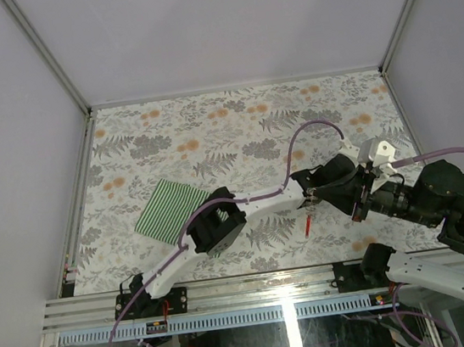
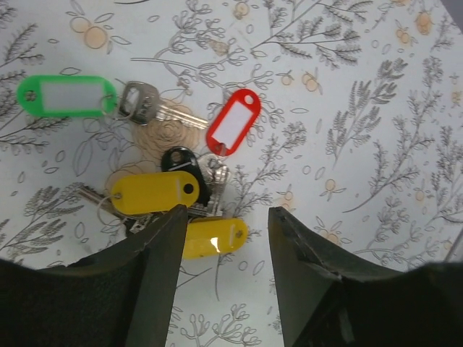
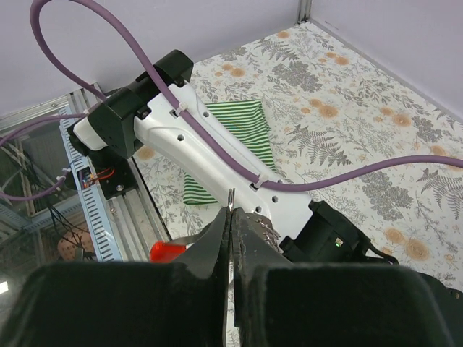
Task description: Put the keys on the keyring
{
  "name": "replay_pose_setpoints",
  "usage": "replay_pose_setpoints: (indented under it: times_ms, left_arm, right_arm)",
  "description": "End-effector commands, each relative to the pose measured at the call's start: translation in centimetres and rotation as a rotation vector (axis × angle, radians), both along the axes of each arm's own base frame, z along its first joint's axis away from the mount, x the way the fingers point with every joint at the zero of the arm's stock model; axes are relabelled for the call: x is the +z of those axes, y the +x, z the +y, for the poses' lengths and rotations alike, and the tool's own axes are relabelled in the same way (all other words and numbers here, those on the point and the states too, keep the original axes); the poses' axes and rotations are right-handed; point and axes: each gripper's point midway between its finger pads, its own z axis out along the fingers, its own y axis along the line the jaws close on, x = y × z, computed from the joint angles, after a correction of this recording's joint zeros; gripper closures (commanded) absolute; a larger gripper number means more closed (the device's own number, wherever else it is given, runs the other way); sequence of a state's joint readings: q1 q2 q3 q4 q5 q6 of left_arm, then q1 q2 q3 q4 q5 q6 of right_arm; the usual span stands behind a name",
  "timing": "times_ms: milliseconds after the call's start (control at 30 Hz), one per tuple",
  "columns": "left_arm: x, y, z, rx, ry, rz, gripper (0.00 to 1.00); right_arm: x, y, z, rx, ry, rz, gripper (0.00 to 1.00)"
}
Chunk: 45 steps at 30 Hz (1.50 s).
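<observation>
The keys lie in a loose pile on the floral table [image 2: 362, 108] in the left wrist view. They carry a green tag [image 2: 66, 96] beside a silver key [image 2: 141, 103], a red-rimmed tag [image 2: 234, 121], a black head [image 2: 179, 159] and two yellow tags [image 2: 154, 192]. My left gripper [image 2: 224, 217] hangs open just above them, with the lower yellow tag [image 2: 213, 237] lying by its left finger. My right gripper [image 3: 230, 217] is shut on the keyring [image 3: 230, 196], whose thin grey loop pokes out past the tips. Its red strap [image 1: 308, 225] dangles below.
A green-striped cloth [image 1: 171, 208] lies flat at the table's left, behind the left arm's elbow [image 1: 217, 224]. A purple cable [image 1: 312, 129] arcs over the middle. The white left forearm [image 3: 210, 155] crosses right in front of the right gripper. Walls enclose the table.
</observation>
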<state>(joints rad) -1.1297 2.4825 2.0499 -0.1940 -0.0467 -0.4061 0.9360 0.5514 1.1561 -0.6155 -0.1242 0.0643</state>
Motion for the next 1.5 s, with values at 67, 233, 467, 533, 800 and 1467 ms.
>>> replay_pose_setpoints:
  times_ms: [67,233,467,533,800,1467]
  left_arm:
    - [1.9,-0.6,-2.8,-0.055,-0.106,-0.020,0.51]
    - [1.5,-0.7,-3.7,-0.082,-0.133,-0.023,0.51]
    - [3.0,-0.8,-5.2,-0.129,-0.239,-0.068,0.54]
    - [4.1,-0.9,-5.4,-0.144,-0.281,-0.081,0.54]
    - [4.5,-0.5,-6.3,-0.136,-0.338,-0.069,0.54]
    - [1.7,2.3,-6.7,-0.040,-0.369,0.058,0.53]
  right_arm:
    - [1.7,0.0,0.7,0.016,0.061,-0.026,1.00]
    - [1.7,0.0,0.7,0.019,0.059,-0.021,1.00]
    - [1.6,-0.1,1.0,0.027,0.059,-0.012,1.00]
    - [1.5,-0.1,1.0,0.030,0.058,-0.009,1.00]
    - [1.2,0.2,1.3,0.025,0.051,0.006,1.00]
    - [0.1,1.1,1.6,-0.013,0.032,0.031,1.00]
